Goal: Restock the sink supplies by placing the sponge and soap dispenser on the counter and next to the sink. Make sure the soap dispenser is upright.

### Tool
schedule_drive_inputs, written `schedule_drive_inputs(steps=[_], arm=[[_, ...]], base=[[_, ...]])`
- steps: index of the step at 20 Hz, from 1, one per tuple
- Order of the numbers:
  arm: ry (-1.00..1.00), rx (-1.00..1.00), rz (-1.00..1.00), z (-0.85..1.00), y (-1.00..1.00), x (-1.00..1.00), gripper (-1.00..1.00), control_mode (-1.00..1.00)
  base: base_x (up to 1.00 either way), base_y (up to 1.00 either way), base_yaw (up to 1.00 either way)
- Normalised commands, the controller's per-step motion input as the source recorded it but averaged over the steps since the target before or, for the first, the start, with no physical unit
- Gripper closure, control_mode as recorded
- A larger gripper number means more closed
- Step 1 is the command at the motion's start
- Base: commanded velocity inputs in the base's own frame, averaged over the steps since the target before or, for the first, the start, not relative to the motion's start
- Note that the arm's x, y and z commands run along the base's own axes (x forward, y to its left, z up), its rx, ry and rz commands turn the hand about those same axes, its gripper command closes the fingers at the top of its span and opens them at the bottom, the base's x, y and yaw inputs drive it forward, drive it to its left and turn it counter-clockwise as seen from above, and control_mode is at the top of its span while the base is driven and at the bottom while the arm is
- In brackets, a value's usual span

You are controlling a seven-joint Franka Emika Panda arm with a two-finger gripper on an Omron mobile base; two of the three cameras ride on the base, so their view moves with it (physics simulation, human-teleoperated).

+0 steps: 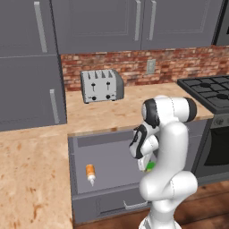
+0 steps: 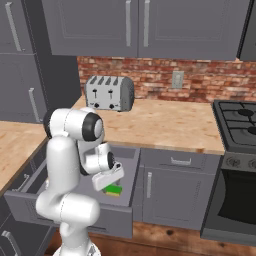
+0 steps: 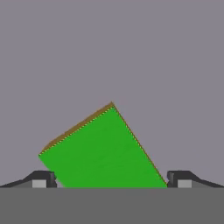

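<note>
Two fingertips (image 3: 43, 179) spread wide, gripper (image 3: 111, 181) over flat bright green sponge (image 3: 103, 153) in grey drawer (image 1: 107, 165); corner at 12 o'clock — you square wrist, descend, close.

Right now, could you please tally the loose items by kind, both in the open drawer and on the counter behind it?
Sponge, green, in the drawer: 1
Soap dispenser, orange, lying on its side in the drawer: 1
Toaster, on the counter: 1
Total: 3
</note>
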Motion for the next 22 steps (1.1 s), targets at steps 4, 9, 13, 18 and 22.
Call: schedule_drive_inputs(steps=[4,9,13,18,22], arm=[[0.00,0.00,0.04,0.09,-0.09,-0.01,-1.00,-1.00],[0.00,0.00,0.06,-0.02,-0.07,0.00,-1.00,-1.00],[0.01,0.01,0.10,-0.25,-0.03,0.00,-1.00,-1.00],[0.00,0.03,0.10,-0.38,-0.02,0.00,-1.00,-1.00],[0.00,0.03,0.11,-0.41,0.00,0.00,-1.00,-1.00]], base=[[0.00,0.00,0.00],[0.00,0.00,0.00],[0.00,0.00,0.00],[0.00,0.00,0.00],[0.00,0.00,0.00]])
